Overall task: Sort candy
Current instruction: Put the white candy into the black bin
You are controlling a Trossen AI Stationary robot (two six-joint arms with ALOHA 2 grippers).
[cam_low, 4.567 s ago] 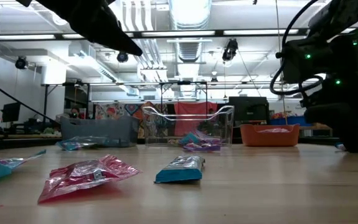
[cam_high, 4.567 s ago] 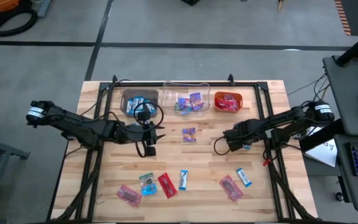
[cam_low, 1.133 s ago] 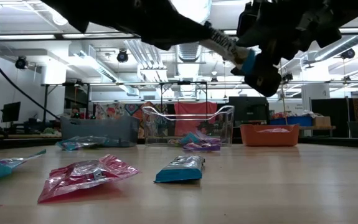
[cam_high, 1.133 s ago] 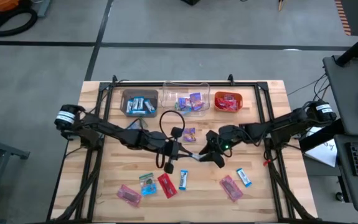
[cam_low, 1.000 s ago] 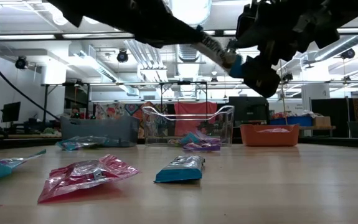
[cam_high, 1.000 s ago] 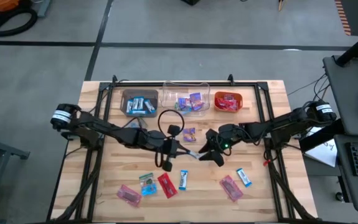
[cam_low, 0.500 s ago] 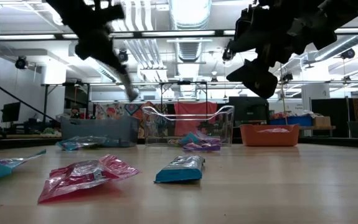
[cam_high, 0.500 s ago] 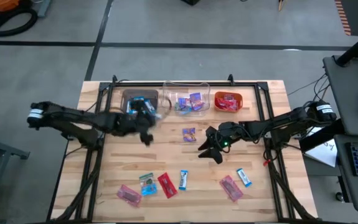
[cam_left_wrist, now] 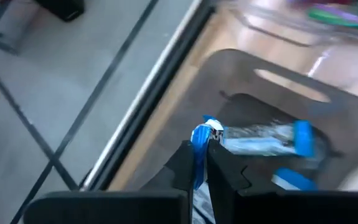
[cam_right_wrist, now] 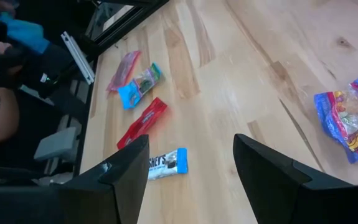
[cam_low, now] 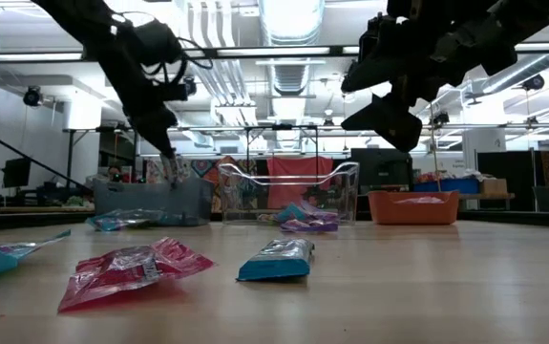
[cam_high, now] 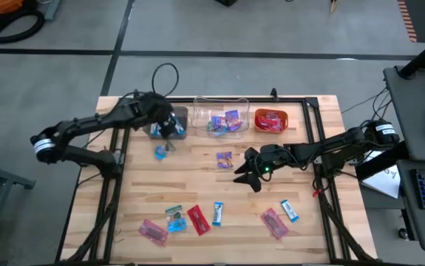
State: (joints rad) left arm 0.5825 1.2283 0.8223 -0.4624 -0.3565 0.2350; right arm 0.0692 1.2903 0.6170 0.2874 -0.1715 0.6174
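Gripping blue-and-white candy point(cam_left_wrist: 198, 152), left gripper point(cam_high: 164, 131) jaws clamped, above brown bin point(cam_high: 153, 117). Right gripper point(cam_high: 243, 177) hovering mid-surface point(cam_high: 197, 177), jaws apart, empty, near purple candy point(cam_high: 224, 159).

dark jointed arms, white wrist bands

A blue-and-white wrapper point(cam_left_wrist: 198, 155) is seen pinched above the brown bin point(cam_high: 155, 117). Red sweets fill the orange bin point(cam_high: 270, 120); purple multicolour ones lie in the clear bin point(cam_high: 222, 118). Red, pink and blue wrappers point(cam_high: 196, 219) are scattered on the pale wooden table point(cam_high: 323, 229).
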